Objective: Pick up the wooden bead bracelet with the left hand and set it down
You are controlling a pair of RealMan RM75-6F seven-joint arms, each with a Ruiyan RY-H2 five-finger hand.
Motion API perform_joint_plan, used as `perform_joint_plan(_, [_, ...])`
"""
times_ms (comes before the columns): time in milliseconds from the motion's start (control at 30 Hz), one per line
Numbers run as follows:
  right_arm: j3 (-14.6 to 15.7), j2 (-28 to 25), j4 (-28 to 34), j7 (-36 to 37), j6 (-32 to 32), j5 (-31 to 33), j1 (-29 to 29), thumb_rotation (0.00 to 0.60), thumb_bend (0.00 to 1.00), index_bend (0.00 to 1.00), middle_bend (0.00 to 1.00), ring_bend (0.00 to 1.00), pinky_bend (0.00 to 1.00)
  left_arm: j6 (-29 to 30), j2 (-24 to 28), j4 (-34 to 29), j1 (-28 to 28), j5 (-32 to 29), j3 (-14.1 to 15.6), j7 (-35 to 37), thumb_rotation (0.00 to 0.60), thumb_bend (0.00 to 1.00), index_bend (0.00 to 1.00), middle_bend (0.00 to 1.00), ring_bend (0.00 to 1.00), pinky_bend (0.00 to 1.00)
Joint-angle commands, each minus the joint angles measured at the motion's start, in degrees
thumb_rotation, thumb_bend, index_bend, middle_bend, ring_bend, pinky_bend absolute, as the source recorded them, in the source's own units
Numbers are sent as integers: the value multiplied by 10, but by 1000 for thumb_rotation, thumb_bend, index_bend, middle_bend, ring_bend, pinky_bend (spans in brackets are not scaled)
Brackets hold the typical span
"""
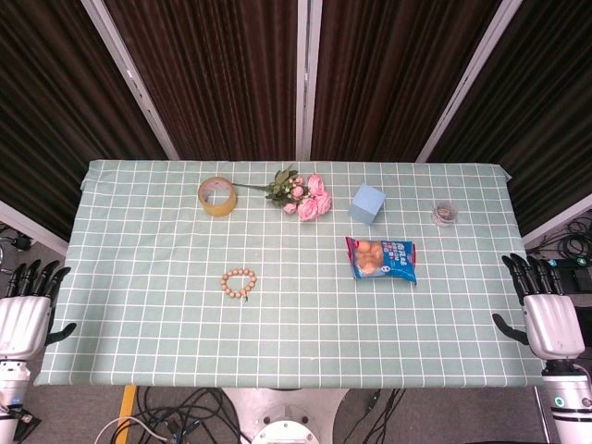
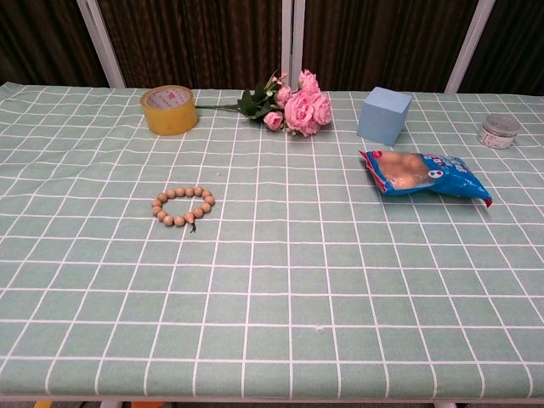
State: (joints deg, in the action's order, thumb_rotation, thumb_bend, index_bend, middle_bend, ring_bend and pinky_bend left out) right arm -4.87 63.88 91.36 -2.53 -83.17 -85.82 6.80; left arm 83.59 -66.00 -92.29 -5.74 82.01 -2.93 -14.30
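Observation:
The wooden bead bracelet (image 1: pixel 239 282) lies flat on the green checked tablecloth, left of centre; the chest view shows the bracelet (image 2: pixel 183 206) as a ring of light beads with a small dark tassel. My left hand (image 1: pixel 26 310) hangs off the table's left edge, fingers straight and apart, holding nothing, well to the left of the bracelet. Past the right edge my right hand (image 1: pixel 546 310) is likewise spread and empty. Neither hand appears in the chest view.
At the back stand a roll of yellow tape (image 1: pixel 217 195), pink artificial flowers (image 1: pixel 305 195), a light blue cube (image 1: pixel 367 203) and a small round tin (image 1: pixel 446 215). A blue snack bag (image 1: pixel 381 259) lies right of centre. Cables trail below the front edge.

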Motion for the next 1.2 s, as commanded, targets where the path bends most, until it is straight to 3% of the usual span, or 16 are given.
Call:
perform_joint_plan(33, [-1, 0, 1, -2, 2, 2, 1, 600, 100, 0, 70, 0, 0, -2, -4, 4, -2, -2, -1, 3, 600, 0, 150, 101, 0, 0])
perform_joint_plan(400, [-4, -6, 2, 5, -13, -2, -2, 600, 100, 0, 70, 0, 0, -12, 2, 0, -21, 29, -2, 31, 600, 0, 178, 148, 0, 0])
perform_joint_plan(700, [-10, -23, 11, 3, -33, -9, -6, 600, 98, 0, 71, 0, 0, -116, 3, 26, -153, 143, -18, 101, 600, 0, 307, 278, 56, 5])
perform_joint_plan(933, [-9, -28, 19, 4, -34, -3, -11, 600, 96, 0, 70, 0, 0, -227, -75, 110, -277, 205, -15, 140, 600, 124, 384, 365, 121, 42])
perform_joint_plan(1200, [-9, -30, 21, 5, -29, 7, -13, 600, 95, 0, 71, 0, 0, -275, -179, 202, -341, 213, -4, 122, 600, 133, 398, 411, 120, 42])
